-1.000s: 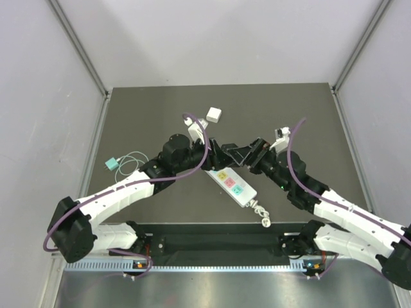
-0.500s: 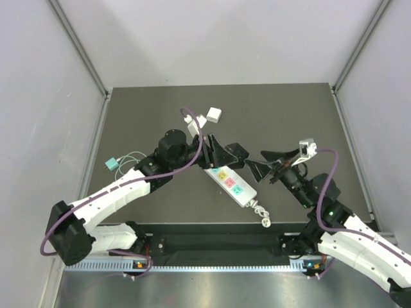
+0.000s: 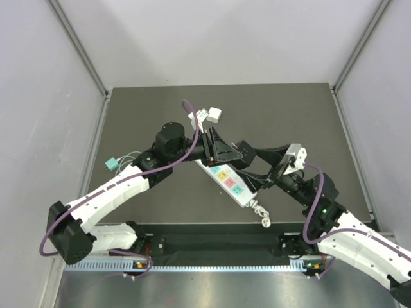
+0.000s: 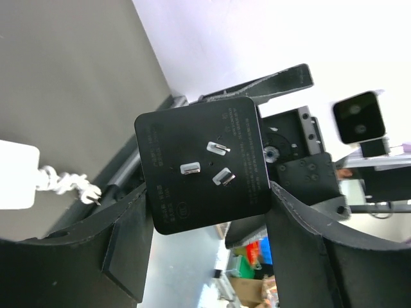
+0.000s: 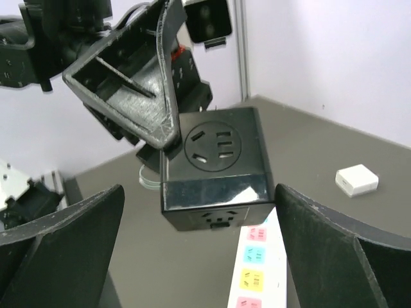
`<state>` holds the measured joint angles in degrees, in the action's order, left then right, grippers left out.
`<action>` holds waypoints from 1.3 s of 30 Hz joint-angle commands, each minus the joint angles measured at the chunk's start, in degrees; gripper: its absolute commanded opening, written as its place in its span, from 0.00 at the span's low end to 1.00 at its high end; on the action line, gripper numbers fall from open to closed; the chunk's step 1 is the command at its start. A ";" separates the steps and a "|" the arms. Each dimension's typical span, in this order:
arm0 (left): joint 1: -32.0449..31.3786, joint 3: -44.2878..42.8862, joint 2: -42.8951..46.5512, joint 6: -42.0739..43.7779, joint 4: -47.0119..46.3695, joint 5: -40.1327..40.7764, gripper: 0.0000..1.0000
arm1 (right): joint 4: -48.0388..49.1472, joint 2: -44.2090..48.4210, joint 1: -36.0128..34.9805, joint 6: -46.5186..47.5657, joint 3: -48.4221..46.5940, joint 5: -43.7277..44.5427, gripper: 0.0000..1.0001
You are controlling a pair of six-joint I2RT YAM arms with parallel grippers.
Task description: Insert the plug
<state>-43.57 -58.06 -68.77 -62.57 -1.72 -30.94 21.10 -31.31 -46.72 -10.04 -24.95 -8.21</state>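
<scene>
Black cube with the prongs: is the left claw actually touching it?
Touching. The left wrist view shows the black adapter cube wedged between the fingers of the left gripper, with both fingers pressed against its sides and no gap.

The plug (image 4: 202, 163) is matt black plastic with 3 bright metal prongs (image 4: 217, 147); a side band looks glossy, perhaps a film; the power strip (image 3: 230, 183) is smooth white plastic; the table (image 3: 308, 122) matt dark grey.

Bright, even overhead light; faint soft shadows on the dark grey matte tabletop (image 3: 302, 122). White wall (image 4: 257, 32) blows out in left wrist view. Close black plastic fingers (image 4: 96, 256) blur; glare streaks the glossy black cube adapter (image 5: 215, 168).
</scene>
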 commanded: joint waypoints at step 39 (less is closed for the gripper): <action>0.07 10.51 0.66 -23.66 -26.15 -5.36 0.00 | 25.22 -6.83 -1.27 -1.12 2.46 1.26 0.55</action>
<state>-43.33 -47.72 -69.25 -85.69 -22.85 -36.38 47.66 -38.24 -47.09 -11.57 -19.62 -6.74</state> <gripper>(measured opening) 0.676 0.599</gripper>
